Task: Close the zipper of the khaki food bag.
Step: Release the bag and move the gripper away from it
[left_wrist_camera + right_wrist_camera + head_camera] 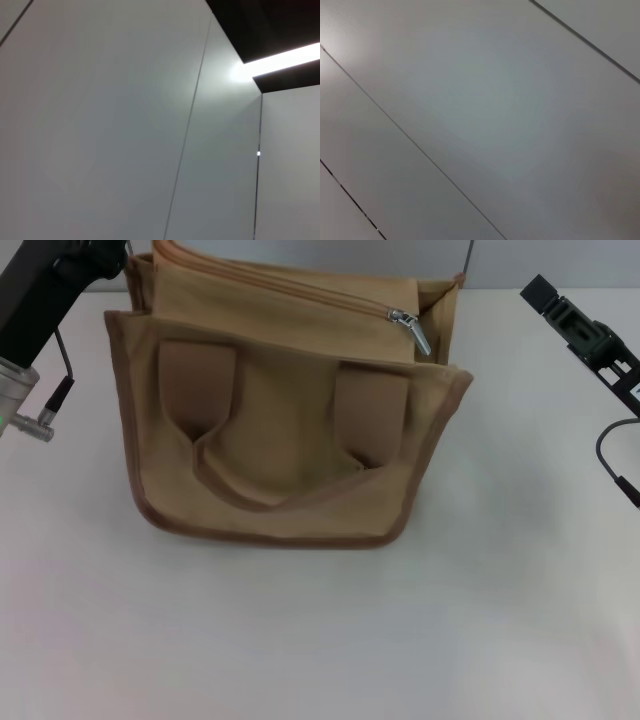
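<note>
- The khaki food bag (290, 430) sits on the white table (320, 640), slightly left of centre and toward the far edge in the head view.
- Its front panel faces the camera, edged with darker brown piping, and the two wide strap handles (285, 440) lie flat against that panel.
- The zipper (300, 285) runs along the bag's top, from the far left corner toward the right.
- The shiny silver slider with its pull tab (410, 328) rests near the right end of that line, just inside the bag's upper right corner; the tab hangs tilted down and to the right.
- The left arm (40, 310) enters at the upper left corner of the head view, close beside the bag's left edge; its tool is out of the picture, so its state cannot be told.
- The right arm (590, 340) shows at the upper right edge, well apart from the bag; its tool is in view, nearly closed.
- Both wrist views show only pale flat panels with thin dark seams, and the left one also a bright strip of light (280, 60).
</note>
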